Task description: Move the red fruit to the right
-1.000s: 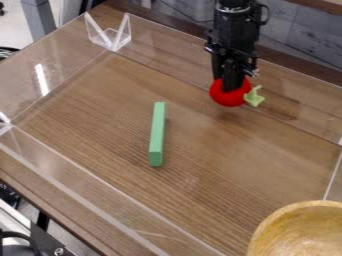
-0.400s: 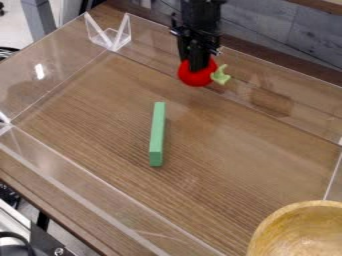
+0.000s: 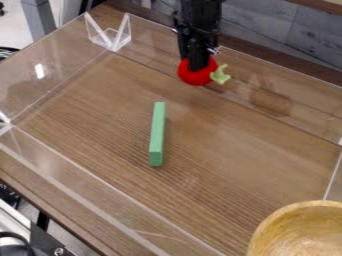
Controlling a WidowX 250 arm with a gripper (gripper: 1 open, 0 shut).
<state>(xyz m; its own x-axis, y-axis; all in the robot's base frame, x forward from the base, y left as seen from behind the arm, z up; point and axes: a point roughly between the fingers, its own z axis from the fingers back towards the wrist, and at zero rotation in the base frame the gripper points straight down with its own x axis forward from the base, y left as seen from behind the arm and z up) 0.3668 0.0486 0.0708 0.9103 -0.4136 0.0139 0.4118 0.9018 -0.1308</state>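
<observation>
Pinching the round red toy fruit with the light-green leafy stem (image 3: 198, 72), the black robot hand (image 3: 197, 56) reaches down near the far edge of the brown wooden tabletop (image 3: 94, 125). A clear wire-like stand (image 3: 110, 33) sits near the far left corner, a long green bar (image 3: 158, 134) lies nearer the middle, and a round tan bowl (image 3: 302, 232) occupies the near right corner.

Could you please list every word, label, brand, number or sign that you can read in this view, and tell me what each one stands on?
None can be read: no lettering shows on the red fruit, the green bar or the yellow bowl.
Any marking on the dark arm is too small to make out.
</observation>
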